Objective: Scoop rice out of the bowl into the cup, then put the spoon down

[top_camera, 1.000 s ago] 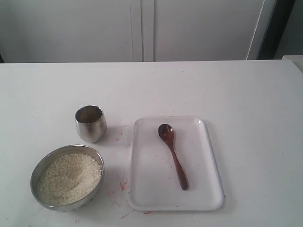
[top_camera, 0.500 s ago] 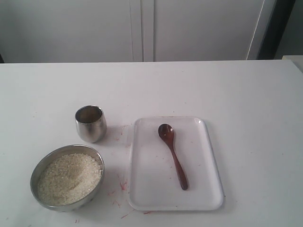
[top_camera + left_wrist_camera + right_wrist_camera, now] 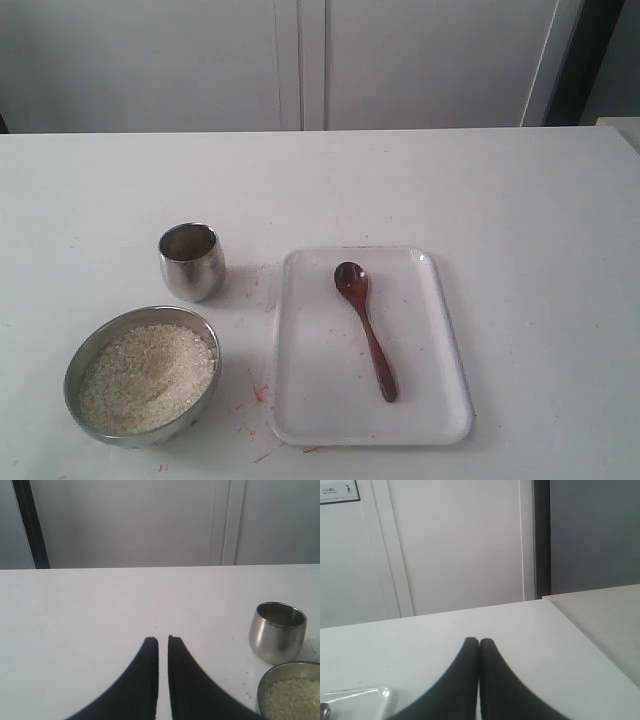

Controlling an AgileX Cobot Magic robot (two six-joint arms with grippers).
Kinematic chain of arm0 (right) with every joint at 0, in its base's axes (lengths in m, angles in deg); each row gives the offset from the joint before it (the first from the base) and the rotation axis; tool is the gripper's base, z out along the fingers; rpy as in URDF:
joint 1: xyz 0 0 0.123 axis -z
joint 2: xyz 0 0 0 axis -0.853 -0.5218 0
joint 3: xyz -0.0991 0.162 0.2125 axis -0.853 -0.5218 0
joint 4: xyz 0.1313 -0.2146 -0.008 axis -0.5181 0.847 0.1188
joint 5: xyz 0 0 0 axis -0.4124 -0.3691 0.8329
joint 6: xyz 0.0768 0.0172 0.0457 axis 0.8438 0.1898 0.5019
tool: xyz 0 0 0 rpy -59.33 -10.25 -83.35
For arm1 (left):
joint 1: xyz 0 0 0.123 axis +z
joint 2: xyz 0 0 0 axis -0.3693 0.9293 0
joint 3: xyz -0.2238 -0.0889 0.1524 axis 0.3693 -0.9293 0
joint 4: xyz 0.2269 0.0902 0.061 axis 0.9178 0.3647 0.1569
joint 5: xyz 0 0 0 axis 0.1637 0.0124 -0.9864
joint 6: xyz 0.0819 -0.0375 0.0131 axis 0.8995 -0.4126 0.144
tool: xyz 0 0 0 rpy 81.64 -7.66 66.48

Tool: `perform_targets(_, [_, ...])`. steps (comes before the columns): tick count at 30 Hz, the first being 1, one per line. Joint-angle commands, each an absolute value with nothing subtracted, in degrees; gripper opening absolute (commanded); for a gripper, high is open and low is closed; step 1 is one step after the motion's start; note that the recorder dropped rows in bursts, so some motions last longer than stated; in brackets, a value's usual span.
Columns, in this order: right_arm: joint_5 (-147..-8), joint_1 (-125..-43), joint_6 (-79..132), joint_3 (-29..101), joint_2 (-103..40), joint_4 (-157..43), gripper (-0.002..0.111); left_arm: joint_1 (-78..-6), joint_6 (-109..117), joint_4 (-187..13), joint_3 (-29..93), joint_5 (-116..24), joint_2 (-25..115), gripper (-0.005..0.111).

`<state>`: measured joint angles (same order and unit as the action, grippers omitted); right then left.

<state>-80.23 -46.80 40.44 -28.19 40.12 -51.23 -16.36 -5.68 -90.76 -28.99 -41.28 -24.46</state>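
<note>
The steel bowl (image 3: 75, 360) sits at the front left of the table, filled with off-white rice (image 3: 147, 377). Just behind it stands the small steel cup (image 3: 191, 262), upright. The dark wooden spoon (image 3: 366, 330) lies on a clear tray (image 3: 310, 400), head pointing away, handle toward the front. Neither gripper shows in the exterior view. In the left wrist view my left gripper (image 3: 163, 640) hovers over bare table, fingers nearly together and holding nothing, with the cup (image 3: 277, 632) and bowl (image 3: 287, 669) off to one side. My right gripper (image 3: 479, 641) is shut and empty.
The white table (image 3: 500, 190) runs back to a pale cabinet wall (image 3: 300, 60). Faint red marks dot the surface around the tray's front left. One corner of the tray (image 3: 365, 697) shows in the right wrist view.
</note>
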Motion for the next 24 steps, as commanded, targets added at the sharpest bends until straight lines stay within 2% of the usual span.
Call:
perform_targets(1, [-79.12,-46.54,18.71,-28.61,40.43,-60.03,0.000,-16.79,-5.99,-91.03,-28.58,-41.08,-24.55,0.014])
perform_targets(3, [-78.17,-46.54,10.17,-28.61,40.43,-66.40,0.000,-16.79,-5.99,-91.03,-28.58,-41.08,-24.55,0.014])
perform_targets(10, [-82.78,-46.54,11.22,-28.61,40.43,-64.16,0.000,-16.79,-5.99,-91.03,-28.58,-41.08,-24.55,0.014])
perform_targets(24, [-80.56,-46.54,13.90,-28.61,40.43,-65.13,0.000,-16.79,-5.99,-91.03,-28.58,-41.08,-24.55,0.014])
